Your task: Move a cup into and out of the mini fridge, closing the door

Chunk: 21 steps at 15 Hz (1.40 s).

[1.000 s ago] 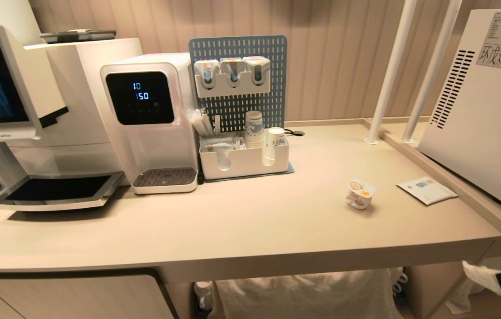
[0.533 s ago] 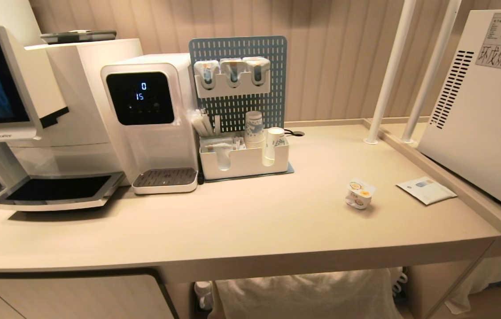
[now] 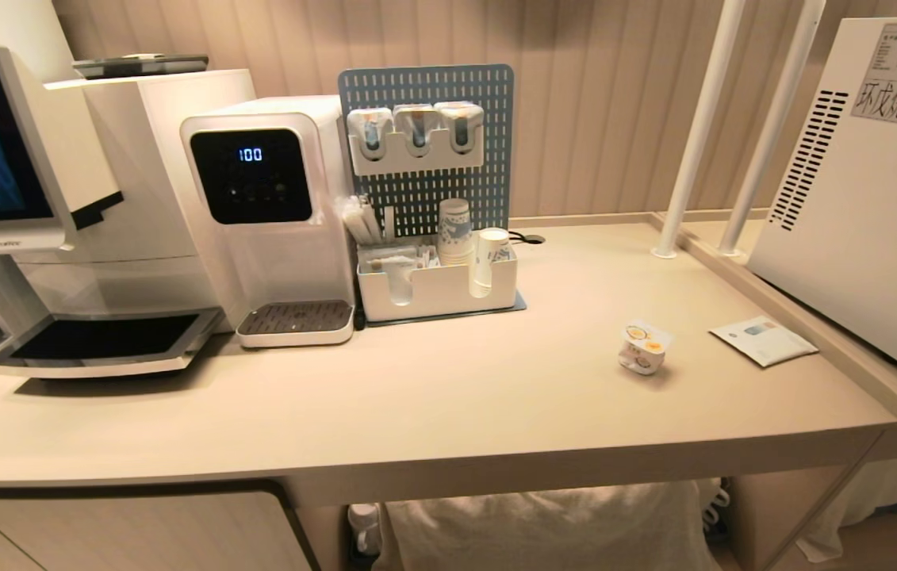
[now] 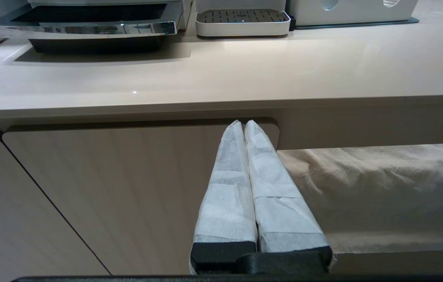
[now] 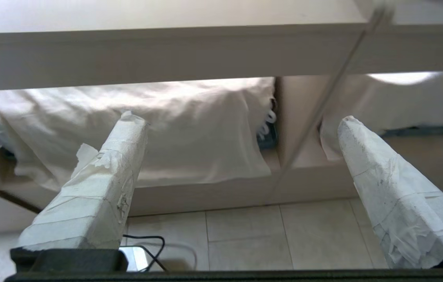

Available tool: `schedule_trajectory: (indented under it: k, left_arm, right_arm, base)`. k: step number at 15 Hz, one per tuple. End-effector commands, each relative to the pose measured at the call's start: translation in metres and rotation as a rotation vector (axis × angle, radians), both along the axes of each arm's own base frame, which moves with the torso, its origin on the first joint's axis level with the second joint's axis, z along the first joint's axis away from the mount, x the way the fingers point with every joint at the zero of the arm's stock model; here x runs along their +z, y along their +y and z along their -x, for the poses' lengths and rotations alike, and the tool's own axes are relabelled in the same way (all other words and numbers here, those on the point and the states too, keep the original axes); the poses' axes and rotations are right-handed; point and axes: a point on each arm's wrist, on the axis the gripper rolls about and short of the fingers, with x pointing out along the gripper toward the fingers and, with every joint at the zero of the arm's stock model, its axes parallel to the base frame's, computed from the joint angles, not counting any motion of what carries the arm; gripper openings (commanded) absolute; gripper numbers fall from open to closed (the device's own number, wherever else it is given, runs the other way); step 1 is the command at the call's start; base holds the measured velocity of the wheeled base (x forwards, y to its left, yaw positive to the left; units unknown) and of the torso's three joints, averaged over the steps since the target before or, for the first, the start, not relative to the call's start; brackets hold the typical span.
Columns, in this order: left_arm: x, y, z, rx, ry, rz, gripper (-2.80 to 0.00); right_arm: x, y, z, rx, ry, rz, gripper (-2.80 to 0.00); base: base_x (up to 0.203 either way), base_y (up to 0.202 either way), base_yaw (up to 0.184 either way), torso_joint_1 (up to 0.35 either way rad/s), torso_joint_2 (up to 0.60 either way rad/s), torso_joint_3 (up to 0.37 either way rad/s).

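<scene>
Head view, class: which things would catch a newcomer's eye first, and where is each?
The small cup stands alone on the beige counter, right of centre, beside a flat white packet. The white mini fridge with its orange warning sticker fills the right edge. At left, the water dispenser glows with a lit screen.
</scene>
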Motion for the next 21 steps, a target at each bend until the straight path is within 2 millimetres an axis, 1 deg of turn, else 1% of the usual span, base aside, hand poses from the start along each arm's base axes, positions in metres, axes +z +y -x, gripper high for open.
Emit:
schedule_trajectory:
  k: [1, 4, 6, 8, 10, 12, 13, 15, 17, 19, 21]
  left_arm:
    - [0.0, 0.0, 0.0, 0.0, 0.0, 0.001, -2.8]
    - [0.0, 0.0, 0.0, 0.0, -0.001, 0.001, -2.8]
    - [0.0, 0.0, 0.0, 0.0, -0.001, 0.001, -2.8]
    - [0.0, 0.0, 0.0, 0.0, -0.001, 0.001, -2.8]
    - [0.0, 0.0, 0.0, 0.0, 0.0, 0.001, -2.8]
    - [0.0, 0.0, 0.0, 0.0, 0.001, 0.001, -2.8]
    - [0.0, 0.0, 0.0, 0.0, -0.001, 0.001, -2.8]
    - [0.0, 0.0, 0.0, 0.0, 0.001, 0.001, -2.8]
    - [0.0, 0.0, 0.0, 0.0, -0.001, 0.001, -2.8]
    - [0.0, 0.0, 0.0, 0.0, 0.001, 0.001, -2.8]
    - [0.0, 0.0, 0.0, 0.0, -0.001, 0.001, -2.8]
  right_arm:
    - [-0.006, 0.001, 0.001, 0.038, -0.002, -0.006, 0.0]
    - [-0.016, 0.001, 0.003, 0.037, 0.037, 0.002, 0.0]
    - [-0.017, 0.001, 0.002, 0.049, 0.032, -0.002, 0.0]
    - [-0.019, 0.002, 0.006, 0.08, -0.006, -0.003, 0.0]
    - [-0.023, 0.003, 0.016, 0.103, -0.099, -0.006, 0.0]
    - [-0.026, 0.003, 0.021, 0.11, -0.133, -0.008, 0.0]
    - [-0.026, 0.003, 0.021, 0.106, -0.141, -0.006, 0.0]
    - [-0.024, 0.003, 0.017, 0.107, -0.211, 0.0, 0.0]
    - [-0.028, 0.003, 0.014, 0.085, -0.228, -0.007, 0.0]
    - [-0.027, 0.003, 0.01, 0.075, -0.323, -0.023, 0.0]
    - [-0.03, 0.003, 0.01, 0.066, -0.303, -0.046, 0.0]
  base:
    - [0.0, 0.0, 0.0, 0.0, 0.0, 0.0]
    - [0.0, 0.0, 0.0, 0.0, 0.0, 0.0]
    - [0.0, 0.0, 0.0, 0.0, 0.0, 0.0]
    - [0.0, 0.0, 0.0, 0.0, 0.0, 0.0]
    - [0.0, 0.0, 0.0, 0.0, 0.0, 0.0]
    - [0.0, 0.0, 0.0, 0.0, 0.0, 0.0]
    - [0.0, 0.0, 0.0, 0.0, 0.0, 0.0]
    - [0.0, 0.0, 0.0, 0.0, 0.0, 0.0]
    - [0.0, 0.0, 0.0, 0.0, 0.0, 0.0]
    - [0.0, 0.0, 0.0, 0.0, 0.0, 0.0]
    - [0.0, 0.0, 0.0, 0.0, 0.0, 0.0]
